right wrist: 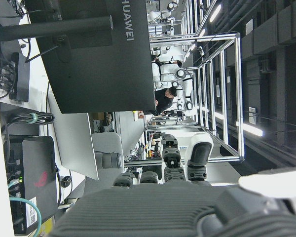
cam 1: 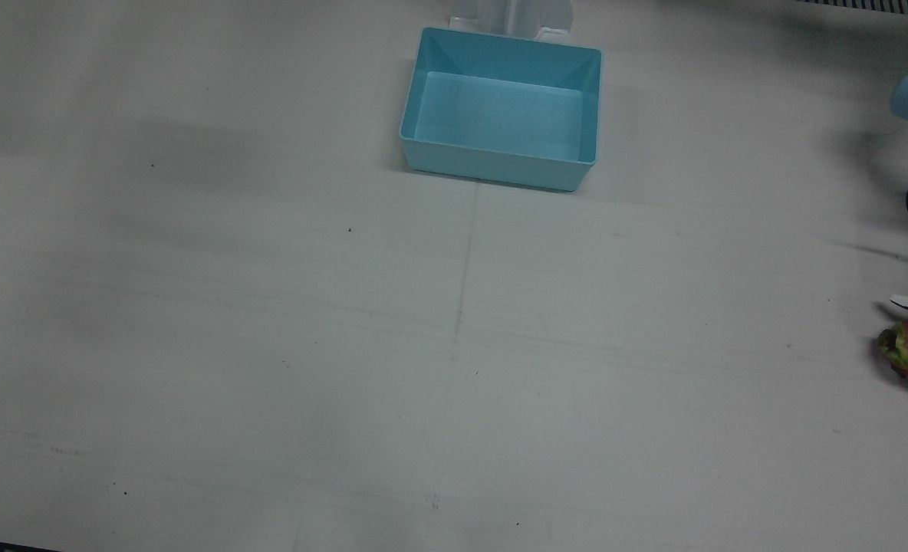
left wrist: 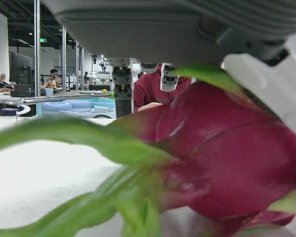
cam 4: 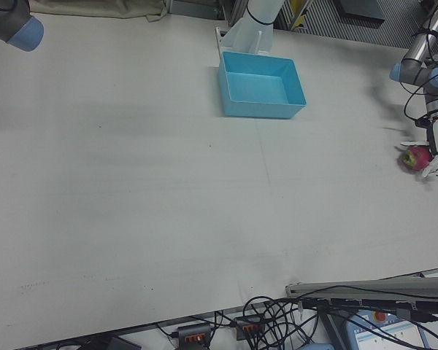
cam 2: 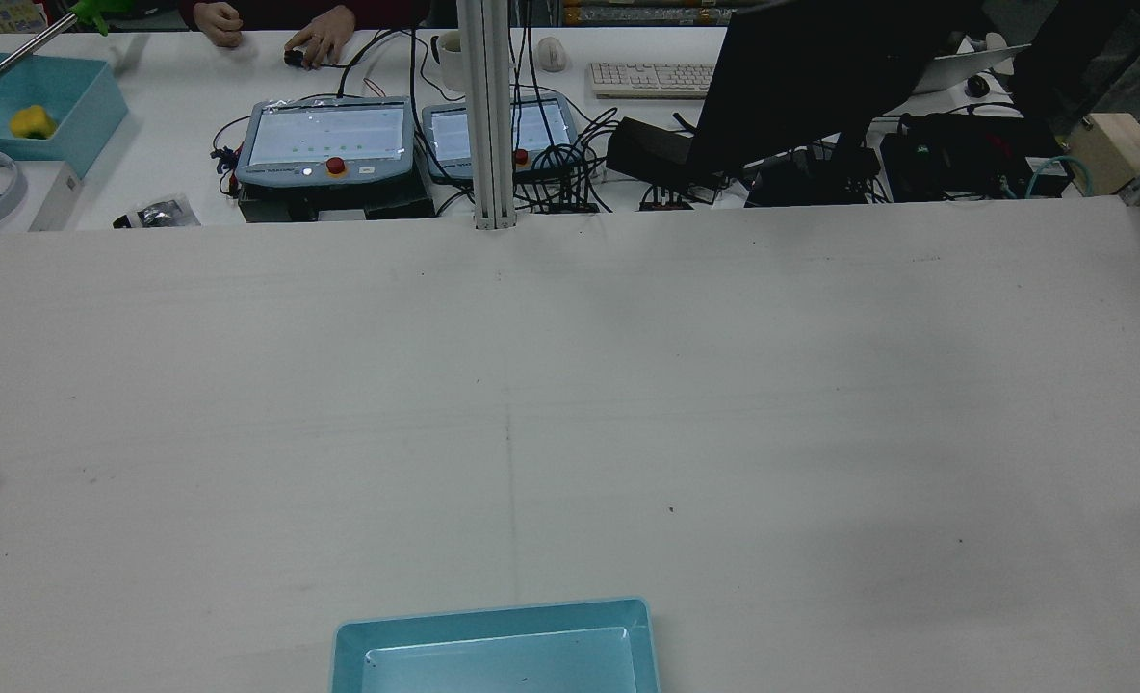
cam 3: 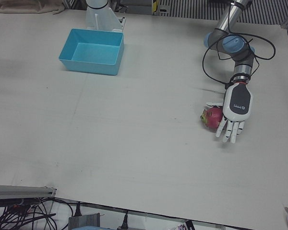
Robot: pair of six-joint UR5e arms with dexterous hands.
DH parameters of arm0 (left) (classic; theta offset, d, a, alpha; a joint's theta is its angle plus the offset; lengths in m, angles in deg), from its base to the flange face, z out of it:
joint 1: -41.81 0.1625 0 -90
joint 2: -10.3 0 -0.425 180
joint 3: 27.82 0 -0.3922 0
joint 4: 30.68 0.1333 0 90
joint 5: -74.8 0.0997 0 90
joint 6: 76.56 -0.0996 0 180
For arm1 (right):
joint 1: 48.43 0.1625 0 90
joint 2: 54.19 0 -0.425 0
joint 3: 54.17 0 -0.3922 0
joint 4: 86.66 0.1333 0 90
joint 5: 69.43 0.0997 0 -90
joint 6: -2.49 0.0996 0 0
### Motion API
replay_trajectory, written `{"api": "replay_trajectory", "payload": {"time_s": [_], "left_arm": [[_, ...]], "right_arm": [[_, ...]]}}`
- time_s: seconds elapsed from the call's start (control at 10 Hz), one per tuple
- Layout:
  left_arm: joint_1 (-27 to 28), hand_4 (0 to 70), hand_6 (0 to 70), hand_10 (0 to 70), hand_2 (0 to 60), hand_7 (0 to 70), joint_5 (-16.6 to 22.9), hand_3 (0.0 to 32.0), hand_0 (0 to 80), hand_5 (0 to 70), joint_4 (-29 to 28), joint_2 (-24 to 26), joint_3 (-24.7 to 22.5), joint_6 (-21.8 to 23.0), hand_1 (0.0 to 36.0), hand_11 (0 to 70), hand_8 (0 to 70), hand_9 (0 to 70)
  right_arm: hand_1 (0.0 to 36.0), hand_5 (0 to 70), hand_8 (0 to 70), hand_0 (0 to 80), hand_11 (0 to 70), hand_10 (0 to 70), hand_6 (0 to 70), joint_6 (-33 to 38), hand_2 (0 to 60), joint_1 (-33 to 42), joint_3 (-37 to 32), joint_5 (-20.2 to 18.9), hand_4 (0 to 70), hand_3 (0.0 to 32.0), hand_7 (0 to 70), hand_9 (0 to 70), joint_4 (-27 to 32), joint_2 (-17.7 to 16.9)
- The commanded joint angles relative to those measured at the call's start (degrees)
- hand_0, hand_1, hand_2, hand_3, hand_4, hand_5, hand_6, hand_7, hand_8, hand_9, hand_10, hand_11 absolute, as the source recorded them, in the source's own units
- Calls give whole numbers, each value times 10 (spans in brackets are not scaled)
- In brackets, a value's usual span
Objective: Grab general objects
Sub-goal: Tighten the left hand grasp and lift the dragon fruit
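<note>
A round magenta dragon fruit w/ green scales (cam 3: 211, 117) is flanked by the white left hand (cam 3: 235, 111), fingers spread, at its 3 o'clock. Contact cannot be told. The light-blue rectangular plastic bin (cam 3: 92, 51) is seen approx. at 10 o'clock; right hand (right wrist: 187, 197) is open and empty.

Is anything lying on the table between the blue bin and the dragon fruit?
No. In the left-front view, only bare white table separates the blue bin from the dragon fruit beside the left hand.
</note>
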Motion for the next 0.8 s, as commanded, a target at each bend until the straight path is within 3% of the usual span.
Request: {"api": "replay_trajectory", "payload": {"time_s": [0.0,0.1,0.3,0.5,0.7], "left_arm": [[1,700,344,395,40,503,-1,0,541,297,-3,1,1,1,88,550,396,379],[1,700,381,432,19,553,-1,0,540,338,-6,1,3,1,74,601,432,431],[-1,700,397,539,0,612,-2,0,570,346,-13,1,3,2,5,700,467,486],[-4,700,376,551,0,592,-2,0,589,338,-9,-3,-16,8,13,700,445,458],[-6,692,347,520,0,570,0,0,586,317,41,-5,-89,9,15,700,425,433]], "right_arm": [[0,0,0,0,0,0,0,0,0,0,0,0,0,0,0,0,0,0],[0,0,0,0,0,0,0,0,0,0,0,0,0,0,0,0,0,0],[0,0,0,0,0,0,0,0,0,0,0,0,0,0,0,0,0,0],[0,0,0,0,0,0,0,0,0,0,1,0,0,0,0,0,0,0],[0,0,0,0,0,0,0,0,0,0,1,0,0,0,0,0,0,0]]}}
